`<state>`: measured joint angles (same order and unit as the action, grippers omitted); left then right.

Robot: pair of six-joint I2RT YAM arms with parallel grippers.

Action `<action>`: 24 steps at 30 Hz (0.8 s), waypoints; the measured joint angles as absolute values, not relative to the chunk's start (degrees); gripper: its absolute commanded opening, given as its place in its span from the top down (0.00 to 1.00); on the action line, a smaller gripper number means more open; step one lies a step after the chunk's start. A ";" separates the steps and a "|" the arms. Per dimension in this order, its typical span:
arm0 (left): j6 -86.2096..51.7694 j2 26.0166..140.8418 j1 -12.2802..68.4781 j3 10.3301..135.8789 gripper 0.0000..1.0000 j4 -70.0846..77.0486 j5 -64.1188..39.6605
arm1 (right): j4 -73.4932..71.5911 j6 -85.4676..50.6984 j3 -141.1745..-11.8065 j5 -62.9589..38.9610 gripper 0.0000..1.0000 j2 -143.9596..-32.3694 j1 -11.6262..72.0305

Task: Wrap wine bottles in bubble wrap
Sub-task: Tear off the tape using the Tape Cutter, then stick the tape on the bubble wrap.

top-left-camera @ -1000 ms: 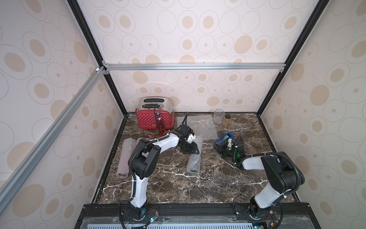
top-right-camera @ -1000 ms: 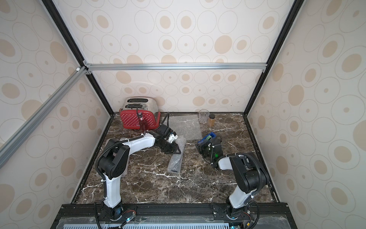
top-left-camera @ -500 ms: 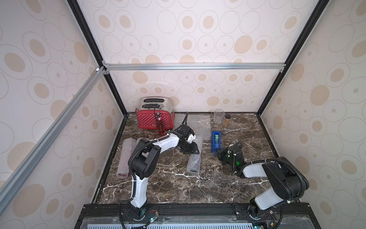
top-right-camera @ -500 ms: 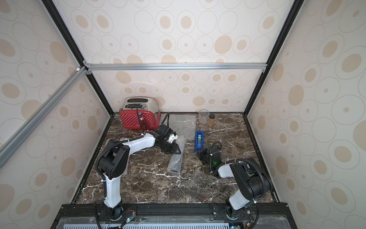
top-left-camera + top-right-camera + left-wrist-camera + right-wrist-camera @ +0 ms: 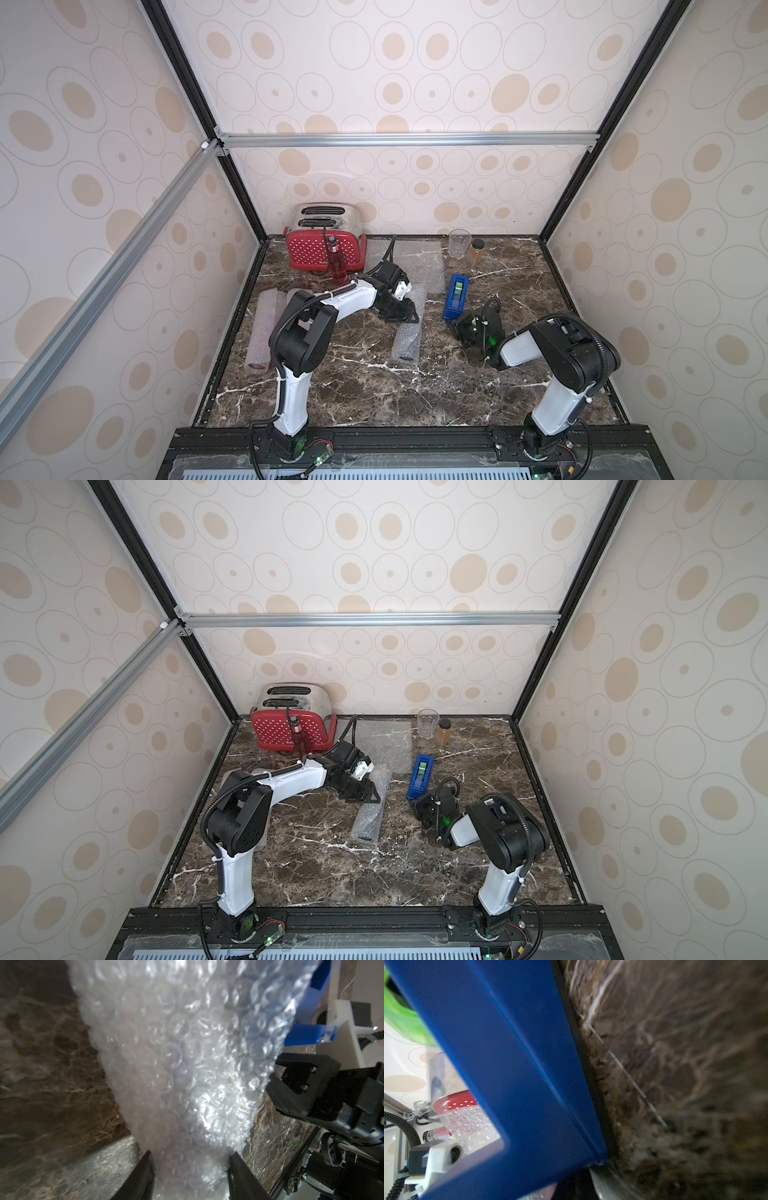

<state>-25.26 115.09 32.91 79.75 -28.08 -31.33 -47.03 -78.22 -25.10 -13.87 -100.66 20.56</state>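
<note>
**While the left gripper (image 5: 191, 1153) clasps a wrapped bottle (image 5: 406, 343), the right gripper (image 5: 459, 328) is pinched closed**

The wrapped bottle lies flat just left of the tape dispenser (image 5: 456, 296), its far half squeezed between the left gripper's half-spread jaws. The right gripper sits at the dispenser's near end. A bare bottle (image 5: 337, 266) stands farther left.

1. Back left: a toaster (image 5: 324, 245), with an upright bottle (image 5: 337, 268) just before it.
2. Back centre: a flat bubble wrap sheet (image 5: 419, 257); to its right a glass (image 5: 459, 244), then a jar (image 5: 476, 252).
3. Centre: a wrapped roll (image 5: 407, 338); a tape dispenser (image 5: 456, 297) to its right.
4. Left edge: a second wrapped roll (image 5: 261, 332).
</note>
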 measured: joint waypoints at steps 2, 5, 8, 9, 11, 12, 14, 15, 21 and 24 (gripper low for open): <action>-25.26 115.09 32.93 79.75 0.49 -28.08 -31.33 | -43.16 -76.47 -25.10 -15.09 1.00 -98.26 20.56; -25.26 115.09 32.93 79.75 0.49 -28.08 -31.33 | -33.41 -72.40 -25.21 -17.41 1.00 -91.85 20.58; -25.26 115.09 32.93 79.75 0.49 -28.08 -31.31 | -24.93 -68.40 -26.72 -20.23 1.00 -83.92 20.93; -25.26 115.09 32.93 79.75 0.49 -28.08 -31.31 | -23.24 -67.48 -27.51 -21.10 1.00 -81.89 21.10; -25.28 115.09 32.93 79.75 0.49 -28.08 -31.31 | -21.04 -66.08 -29.17 -22.61 1.00 -78.24 21.69; -25.28 115.09 32.93 79.75 0.49 -28.08 -31.31 | -20.95 -65.93 -29.63 -23.05 1.00 -76.86 22.15; -25.52 115.07 32.93 79.70 0.49 -28.01 -31.33 | -21.67 -66.46 -29.69 -23.27 1.00 -75.44 23.22; -25.82 115.02 32.93 79.55 0.49 -27.83 -31.33 | -22.70 -67.09 -29.43 -23.18 1.00 -75.42 23.94; -28.34 114.10 32.97 77.80 0.49 -25.76 -31.07 | -30.50 -72.49 -27.92 -20.47 1.00 -80.03 28.80; -29.26 114.10 33.01 77.69 0.49 -25.52 -30.98 | -34.85 -74.96 -27.70 -19.27 1.00 -83.35 30.26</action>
<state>-29.26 114.10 33.01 77.69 -25.52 -30.98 -34.85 -74.96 -27.70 -19.27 -83.35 30.26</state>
